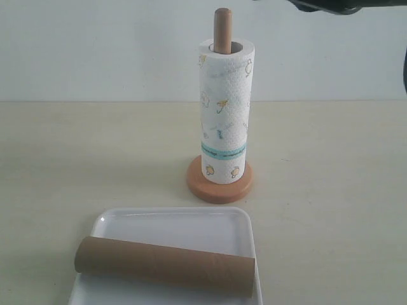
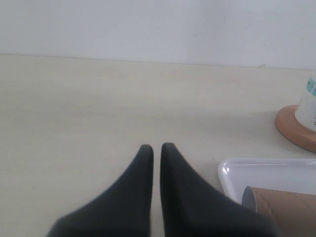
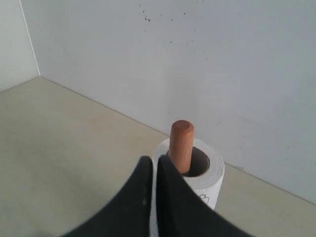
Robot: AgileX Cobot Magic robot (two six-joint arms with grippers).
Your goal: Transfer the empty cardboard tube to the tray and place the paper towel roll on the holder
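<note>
— Pale table (image 1: 331,190), white wall. Where is everything?
— Centre: the paper towel roll (image 1: 224,114) stands on the holder (image 1: 219,189). Nearer, the empty cardboard tube (image 1: 165,265) lies across the tray (image 1: 172,222).
— Left wrist?
— The left pincer (image 2: 156,146) is clenched and empty, near the tray.
— Right wrist?
— The right pincer (image 3: 154,160) is clenched and empty, by the roll's top.

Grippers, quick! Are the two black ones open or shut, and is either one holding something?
The black left gripper: shut, jaws together, holding nothing.
The black right gripper: shut, jaws together, holding nothing.
</note>
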